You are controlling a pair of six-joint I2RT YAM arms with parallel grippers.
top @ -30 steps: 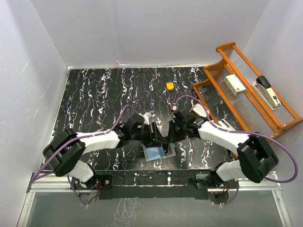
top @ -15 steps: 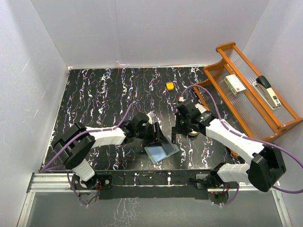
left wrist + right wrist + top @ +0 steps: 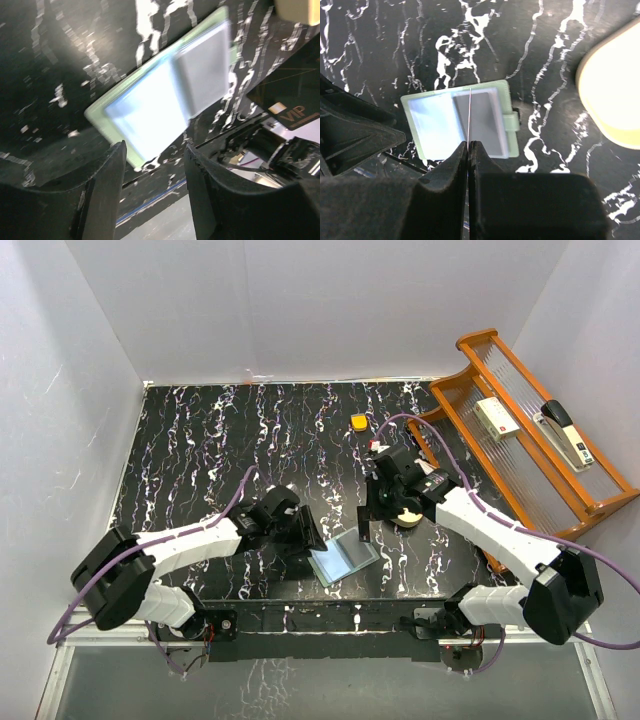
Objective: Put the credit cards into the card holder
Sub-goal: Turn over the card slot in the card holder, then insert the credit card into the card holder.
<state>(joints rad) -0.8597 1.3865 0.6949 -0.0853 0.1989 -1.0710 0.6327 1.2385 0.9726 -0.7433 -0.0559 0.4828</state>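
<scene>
At the near edge of the table (image 3: 200, 460), around 6 o'clock in the top view, the card holder (image 3: 343, 557) is lying open and flat with its pale pockets facing up. A second ago both arms were crowding right over it, and now they are moving apart. The left gripper (image 3: 303, 537) is sliding back toward 9 o'clock of the holder, and its fingers are standing spread with nothing between them. The right gripper (image 3: 368, 528) is lifting away toward 1 o'clock, close to the tan dish (image 3: 408, 515), and its fingers are pressing tight together on a dark credit card (image 3: 287, 102). The holder is also sitting a little more turned than before. So I am guessing this card is not in a pocket yet and the right arm is lining up for a try. Nothing is pinning the holder down, so it may slide when the card pushes in. The top view is showing where both arms are, and the card is a dark upright rectangle below the right gripper there. The right wrist view is showing the card only as a thin line, edge on, hanging over the holder's middle fold, with the snap tab (image 3: 512, 121) at 3 o'clock. Only the left wrist view is showing the card's flat face with its gold letters.
</scene>
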